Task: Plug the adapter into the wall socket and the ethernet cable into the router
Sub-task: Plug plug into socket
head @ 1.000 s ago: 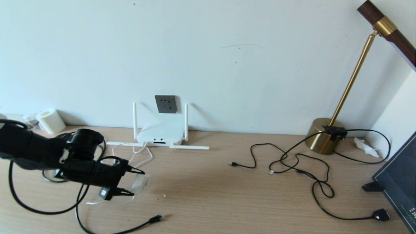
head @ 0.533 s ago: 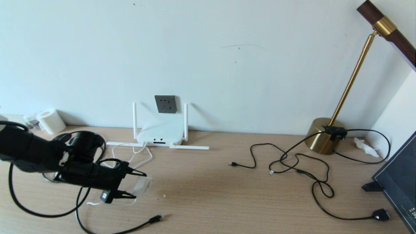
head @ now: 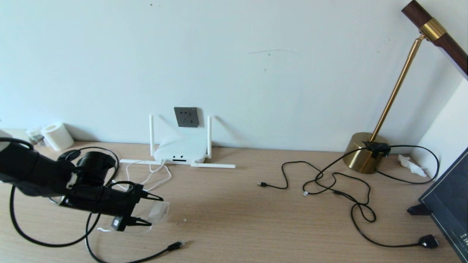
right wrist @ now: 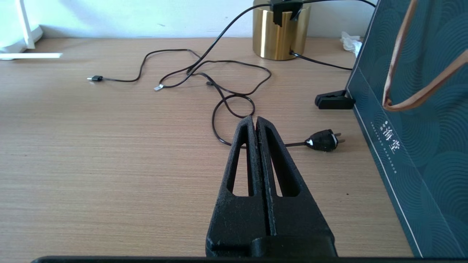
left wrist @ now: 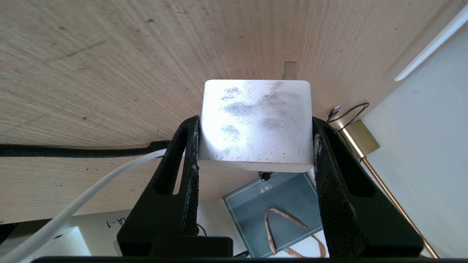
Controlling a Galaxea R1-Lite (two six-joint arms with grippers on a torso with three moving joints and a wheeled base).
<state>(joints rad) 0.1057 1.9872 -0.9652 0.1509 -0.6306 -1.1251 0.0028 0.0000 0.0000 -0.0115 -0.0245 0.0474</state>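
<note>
My left gripper [head: 155, 211] hovers low over the left part of the wooden desk, shut on the white adapter [head: 158, 212]. In the left wrist view the adapter [left wrist: 256, 124] sits squarely between both fingers of that gripper [left wrist: 255, 122], one metal pin showing beyond it and its white cord [left wrist: 91, 186] trailing back. The dark grey wall socket [head: 186, 117] is on the wall above the white router [head: 180, 150]. The ethernet cable's plug [head: 177, 244] lies on the desk near the front edge. My right gripper [right wrist: 255, 118] is shut and empty above the desk's right part.
A brass lamp base [head: 363, 152] stands at the back right with thin black cords [head: 329, 182] looping across the desk to a black plug [head: 428, 241]. A dark gift bag [head: 449, 204] stands at the right edge. A white paper roll [head: 56, 136] stands at the back left.
My left gripper, still holding the adapter, has drifted slightly toward the desk's near edge. Nothing else has moved.
</note>
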